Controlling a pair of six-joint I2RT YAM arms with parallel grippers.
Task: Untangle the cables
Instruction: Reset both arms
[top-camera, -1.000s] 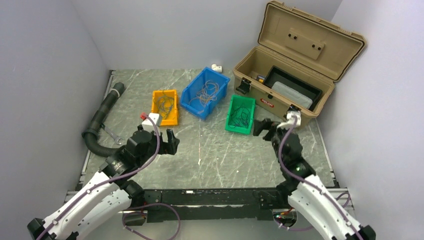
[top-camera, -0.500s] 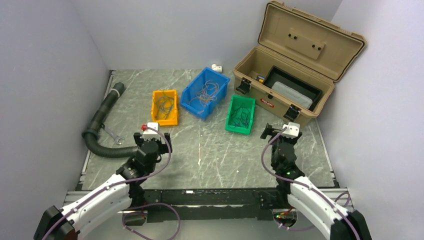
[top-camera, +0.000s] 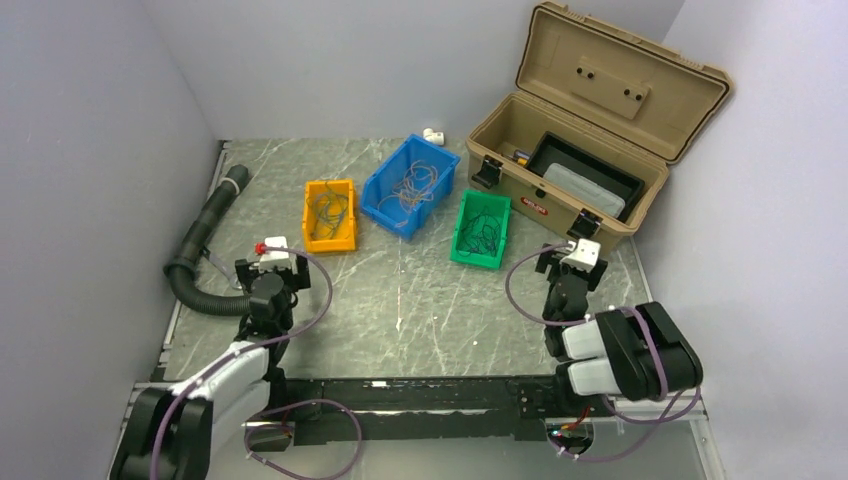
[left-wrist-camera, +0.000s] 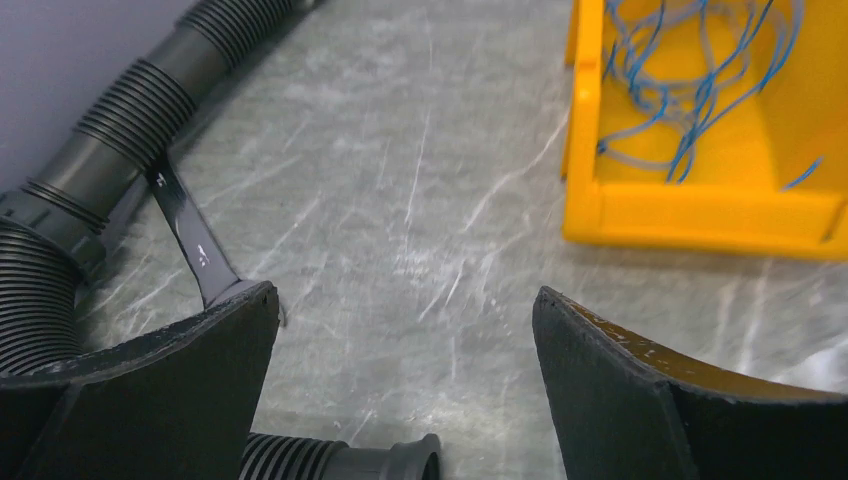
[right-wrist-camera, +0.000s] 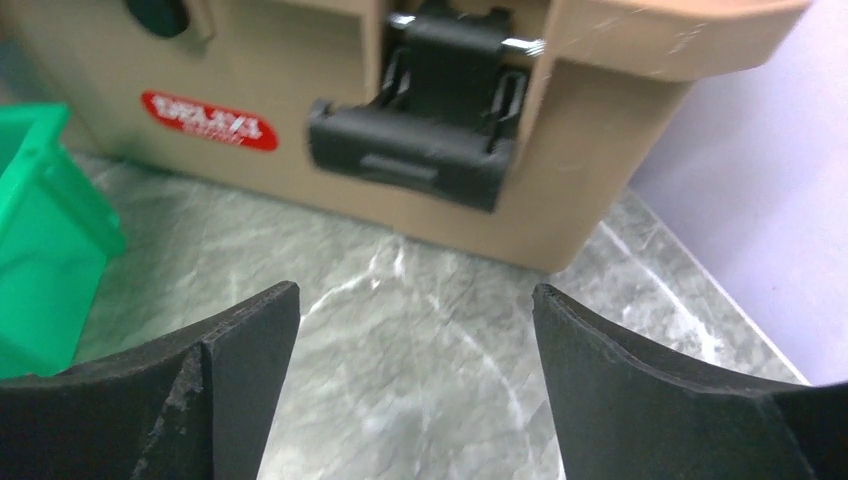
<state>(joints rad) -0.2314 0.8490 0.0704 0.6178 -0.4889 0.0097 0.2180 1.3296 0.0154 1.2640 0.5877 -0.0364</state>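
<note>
The cables lie sorted in three bins: thin blue strands (top-camera: 329, 208) in the orange bin (top-camera: 347, 240), pale yellowish strands (top-camera: 412, 183) in the blue bin (top-camera: 385, 205), and dark strands (top-camera: 483, 228) in the green bin (top-camera: 462, 252). The left wrist view shows the blue strands (left-wrist-camera: 680, 90) in the orange bin (left-wrist-camera: 700, 215). My left gripper (top-camera: 268, 262) is open and empty, low over the table beside the hose; its jaws stand wide apart (left-wrist-camera: 405, 300). My right gripper (top-camera: 568, 258) is open and empty (right-wrist-camera: 415, 300), facing the toolbox front.
A fat black corrugated hose (top-camera: 205, 235) runs along the left edge, its open end (left-wrist-camera: 400, 462) under my left gripper. A wrench (left-wrist-camera: 190, 235) lies by it. An open tan toolbox (top-camera: 590, 130) stands back right, its latch (right-wrist-camera: 420, 150) close ahead. A white fitting (top-camera: 433, 135) lies at the back.
Both grippers have come down lower over the table. The left gripper moved left toward the hose; the right gripper moved slightly right, near the toolbox. The cables have not moved.
</note>
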